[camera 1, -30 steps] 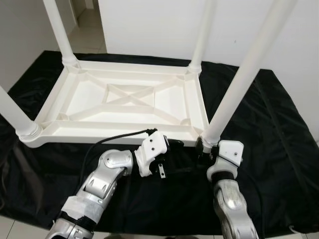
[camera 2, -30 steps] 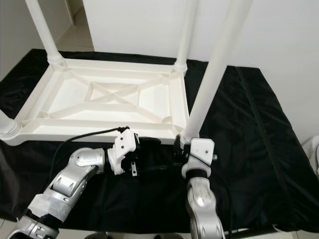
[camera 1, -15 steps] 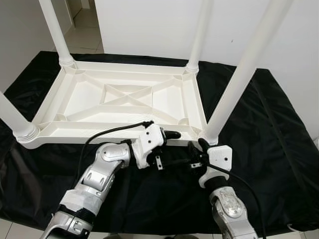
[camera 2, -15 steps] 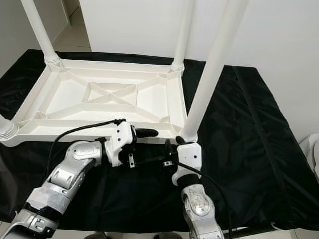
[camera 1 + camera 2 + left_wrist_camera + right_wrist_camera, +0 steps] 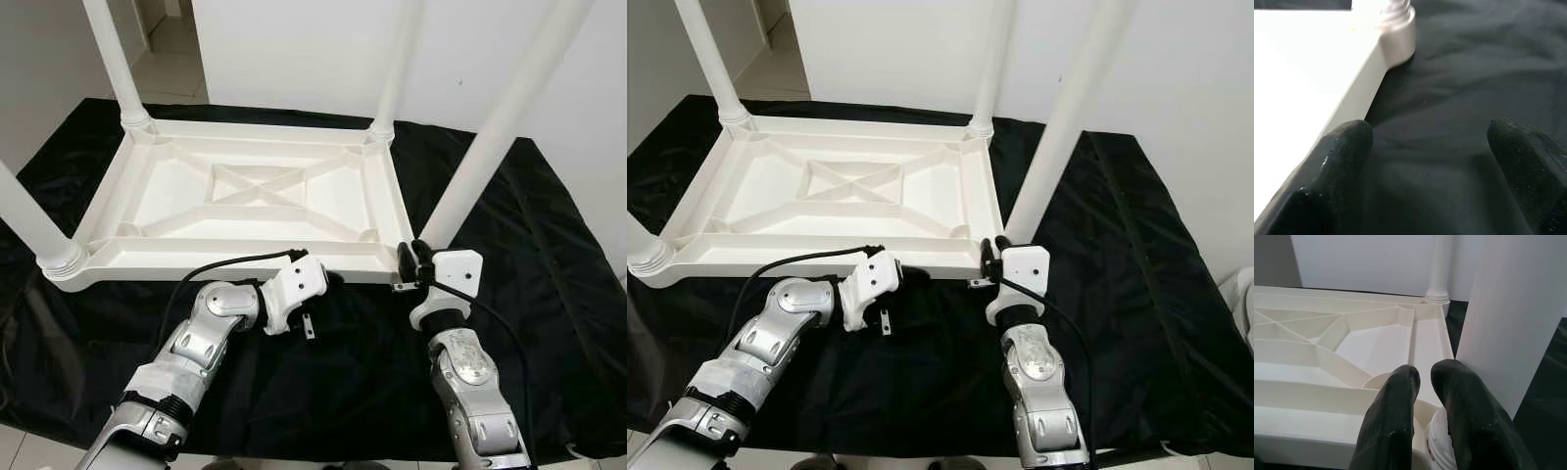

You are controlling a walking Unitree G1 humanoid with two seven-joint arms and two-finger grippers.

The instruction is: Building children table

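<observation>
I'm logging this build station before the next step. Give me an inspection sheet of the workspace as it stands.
Surface: black cloth spread over the work table, wrinkled.
Job's things: white table top lying upside down; four white legs standing up from its corners, nearest right leg leaning to the right.
Clutter: nothing seen.
Hands: left hand open, low over the cloth beside the table's near edge; right hand at the base of the nearest right leg, fingers close together.
Cables: black cable along the left arm; another down the right forearm.
Surroundings: white wall behind, tiled floor at the far left.
</observation>
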